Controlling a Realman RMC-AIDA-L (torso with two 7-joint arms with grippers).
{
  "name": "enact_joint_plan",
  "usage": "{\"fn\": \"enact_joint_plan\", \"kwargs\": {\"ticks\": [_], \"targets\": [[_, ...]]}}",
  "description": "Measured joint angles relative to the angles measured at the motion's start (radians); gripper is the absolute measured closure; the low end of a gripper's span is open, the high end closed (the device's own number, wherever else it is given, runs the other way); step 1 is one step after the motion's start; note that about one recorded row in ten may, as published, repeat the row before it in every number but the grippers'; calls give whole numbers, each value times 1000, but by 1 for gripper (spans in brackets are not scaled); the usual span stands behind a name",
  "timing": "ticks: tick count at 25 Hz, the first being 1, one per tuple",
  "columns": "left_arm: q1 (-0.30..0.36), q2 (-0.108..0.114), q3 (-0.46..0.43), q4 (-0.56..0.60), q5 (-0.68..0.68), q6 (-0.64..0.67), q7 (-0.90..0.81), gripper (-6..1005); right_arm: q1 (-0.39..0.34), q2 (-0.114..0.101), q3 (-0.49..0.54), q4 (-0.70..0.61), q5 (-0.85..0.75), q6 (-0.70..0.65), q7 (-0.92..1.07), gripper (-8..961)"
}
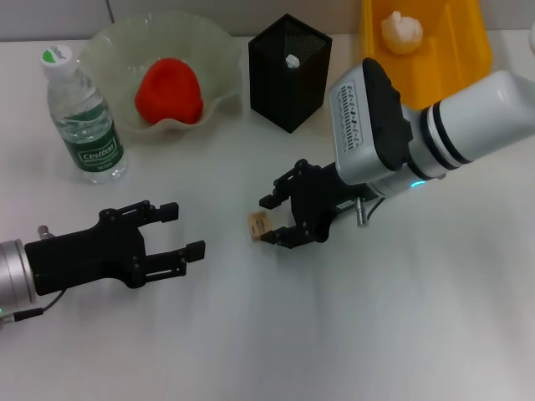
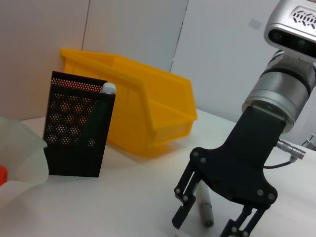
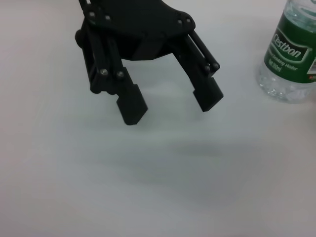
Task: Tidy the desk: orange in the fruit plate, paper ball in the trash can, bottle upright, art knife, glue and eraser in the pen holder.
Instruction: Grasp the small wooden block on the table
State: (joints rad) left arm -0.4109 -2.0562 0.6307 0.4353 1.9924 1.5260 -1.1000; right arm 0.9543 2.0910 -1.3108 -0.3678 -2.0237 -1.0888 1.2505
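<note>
— White desk (image 1: pixel 251 334), pale wall behind. Along the far edge?

— Clear fruit plate (image 1: pixel 109 46) with the orange (image 1: pixel 170 90) already inside. Beside it, black mesh pen holder (image 1: pixel 290 73), a white cap poking out of the top; contents otherwise hidden by the mesh. Then a yellow bin (image 1: pixel 464 50), cut off by the frame, paper ball (image 1: pixel 402 32) lying in it.

— Bottle?

— Upright (image 1: pixel 84 117) at far left, green label, just beside the plate.

— Right gripper (image 1: pixel 272 220)?

— Low over the middle of the desk, fingers spread apart. Small tan block, probably the eraser (image 1: pixel 259 225), right between the fingertips; touching or just short of them, cannot tell. Thin grey pen-like object (image 2: pixel 205 207) lying under the arm in the left wrist view, mostly hidden; art knife or glue, cannot tell.

— Left gripper (image 1: pixel 187 230)?

— Near the front left, fingers wide apart, nothing between them. Well apart from the eraser.
</note>
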Motion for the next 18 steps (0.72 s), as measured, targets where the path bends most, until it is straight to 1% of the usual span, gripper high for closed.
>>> {"fn": "enact_joint_plan", "kwargs": {"ticks": [7,12,18], "targets": [[-1,-4,-1,-3,-1,-1,0,200,-1,0,-1,20,34,23,-26,455],[-1,-5,-2,-3,-5,-1,0,200,5,1,-3,36,37,21,-34,456],[1,-5,-2,-3,-12,1,-1,200,5,1,-4,38,37,21,-36,489]]}}
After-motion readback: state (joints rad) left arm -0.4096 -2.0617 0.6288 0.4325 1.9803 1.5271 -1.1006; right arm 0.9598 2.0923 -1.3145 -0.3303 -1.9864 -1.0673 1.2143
